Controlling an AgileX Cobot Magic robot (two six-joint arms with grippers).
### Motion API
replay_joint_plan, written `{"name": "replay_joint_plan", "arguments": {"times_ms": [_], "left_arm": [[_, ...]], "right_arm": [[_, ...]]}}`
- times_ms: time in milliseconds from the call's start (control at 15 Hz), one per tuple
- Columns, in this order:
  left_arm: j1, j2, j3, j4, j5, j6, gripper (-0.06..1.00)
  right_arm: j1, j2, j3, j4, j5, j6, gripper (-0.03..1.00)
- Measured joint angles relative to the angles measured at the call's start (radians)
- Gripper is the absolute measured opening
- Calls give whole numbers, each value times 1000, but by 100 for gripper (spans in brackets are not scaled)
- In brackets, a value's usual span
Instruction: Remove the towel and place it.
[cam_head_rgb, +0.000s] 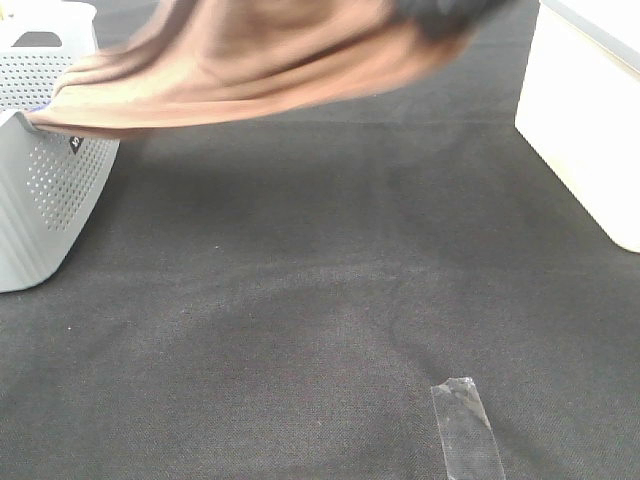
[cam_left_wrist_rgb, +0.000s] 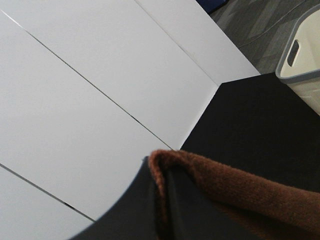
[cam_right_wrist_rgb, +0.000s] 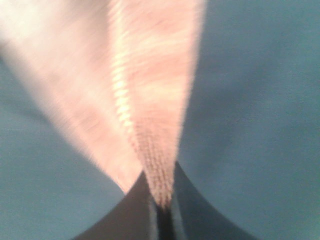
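The reddish-brown towel (cam_head_rgb: 260, 60) hangs stretched in the air across the top of the exterior high view. Its left end (cam_head_rgb: 60, 115) lies by the rim of the grey basket (cam_head_rgb: 40, 200). My right gripper (cam_head_rgb: 450, 15) shows as a dark blur at the towel's upper right end. In the right wrist view this gripper (cam_right_wrist_rgb: 161, 205) is shut on a bunched edge of the towel (cam_right_wrist_rgb: 150, 100). In the left wrist view my left gripper (cam_left_wrist_rgb: 162, 192) is shut on a folded edge of the towel (cam_left_wrist_rgb: 235, 190). The left gripper does not show in the exterior high view.
The perforated grey basket stands at the left edge of the black mat (cam_head_rgb: 300, 300). A white box (cam_head_rgb: 590, 130) stands at the right. A strip of clear tape (cam_head_rgb: 467, 425) lies near the front.
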Motion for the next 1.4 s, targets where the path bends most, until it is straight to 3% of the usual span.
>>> {"name": "replay_joint_plan", "arguments": {"times_ms": [133,267,533,733,933,1133,1400], "left_arm": [[2,0,0,1,-87,0,0],[2,0,0,4,-198,5,0],[65,0,0,-8,-430,28,0],[114,0,0,-52,-471,22,0],[151,0,0,-59,-549,22,0],[164,5,0,-72,-605,22,0],[198,62,0,-76,-687,22,0]], "right_arm": [[0,0,-120,-164,81,-4,1],[0,0,-240,-331,100,-10,1],[0,-1,-374,-478,55,-12,1],[0,-1,-377,-522,-116,-8,1],[0,1,-381,-596,-328,74,1],[0,36,-383,-658,-407,123,1],[-12,125,-383,-839,-545,236,1]]}}
